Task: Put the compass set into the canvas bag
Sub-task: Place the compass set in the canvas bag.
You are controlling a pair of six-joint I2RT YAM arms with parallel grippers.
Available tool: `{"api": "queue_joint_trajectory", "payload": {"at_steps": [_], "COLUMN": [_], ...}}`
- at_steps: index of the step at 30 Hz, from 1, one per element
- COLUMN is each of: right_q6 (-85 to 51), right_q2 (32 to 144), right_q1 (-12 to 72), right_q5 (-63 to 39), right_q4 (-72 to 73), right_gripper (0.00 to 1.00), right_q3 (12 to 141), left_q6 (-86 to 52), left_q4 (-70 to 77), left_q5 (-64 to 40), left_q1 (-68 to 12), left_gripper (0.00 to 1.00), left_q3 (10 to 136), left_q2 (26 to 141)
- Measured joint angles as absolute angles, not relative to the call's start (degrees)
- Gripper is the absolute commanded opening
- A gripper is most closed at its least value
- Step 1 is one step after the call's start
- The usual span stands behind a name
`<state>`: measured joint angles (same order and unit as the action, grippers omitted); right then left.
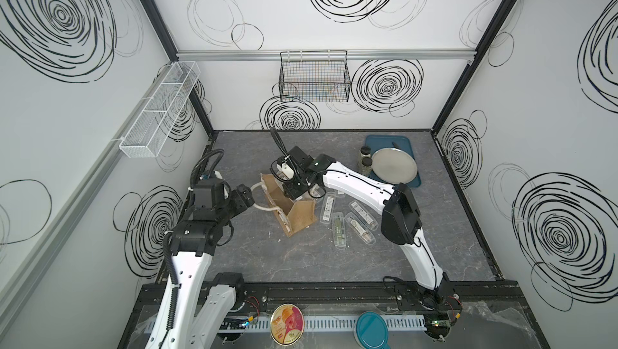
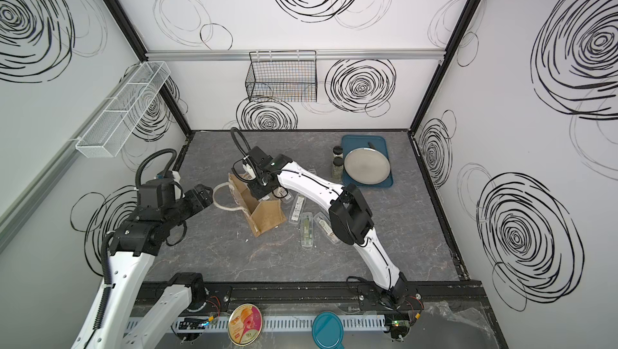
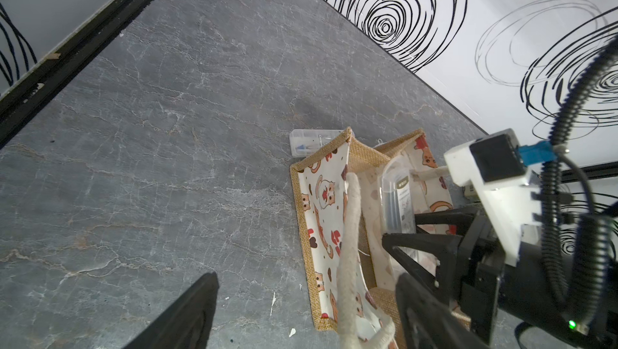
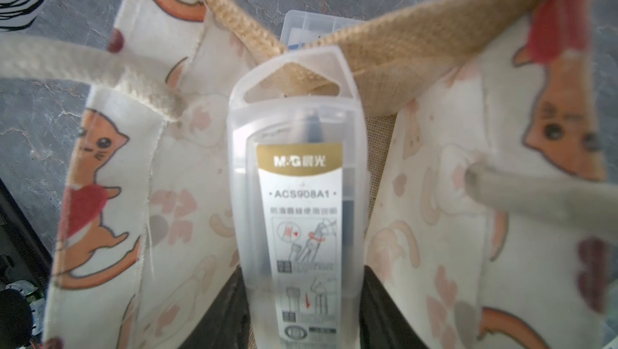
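Pinches compass set [image 4: 296, 176] with right gripper [image 4: 302, 300], tip-first inside open mouth of canvas bag [image 4: 451, 203]; holds left gripper [image 1: 246, 196] spread wide near rope handle [image 3: 347, 247]; seems light, stiff, slick plastic; best pinched across narrow sides.

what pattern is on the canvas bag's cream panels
On the canvas bag, orange cartoon cats and red hearts; clearest in the right wrist view.

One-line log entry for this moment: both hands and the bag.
right hand: shut on compass set, inside canvas bag mouth | left hand: open around rope handle | status: set not yet released
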<state>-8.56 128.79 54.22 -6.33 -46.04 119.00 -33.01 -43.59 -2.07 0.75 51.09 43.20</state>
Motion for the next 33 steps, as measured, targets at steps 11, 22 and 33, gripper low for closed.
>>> {"api": "queue_joint_trajectory", "payload": {"at_steps": [11, 22, 33], "right_q6": [-9.7, -10.5, -9.8], "right_q2": [131.4, 129.3, 118.8], "right_q1": [54.7, 55.7, 55.7], "right_q5": [-6.6, -4.8, -3.7], "right_q4": [-46.2, -46.1, -45.6], "right_gripper": [0.36, 0.62, 0.64], "right_q3": [119.4, 117.3, 117.0], "left_q6": [-33.0, -33.0, -33.0], "left_q4": [-43.6, -43.6, -43.7], "left_q5": [-2.0, -1.0, 0.3], "left_q1": [0.4, -0.7, -2.8], "left_gripper": [0.87, 0.87, 0.87], "left_q3": [50.9, 50.9, 51.5], "left_q2": [43.1, 43.1, 43.3]}}
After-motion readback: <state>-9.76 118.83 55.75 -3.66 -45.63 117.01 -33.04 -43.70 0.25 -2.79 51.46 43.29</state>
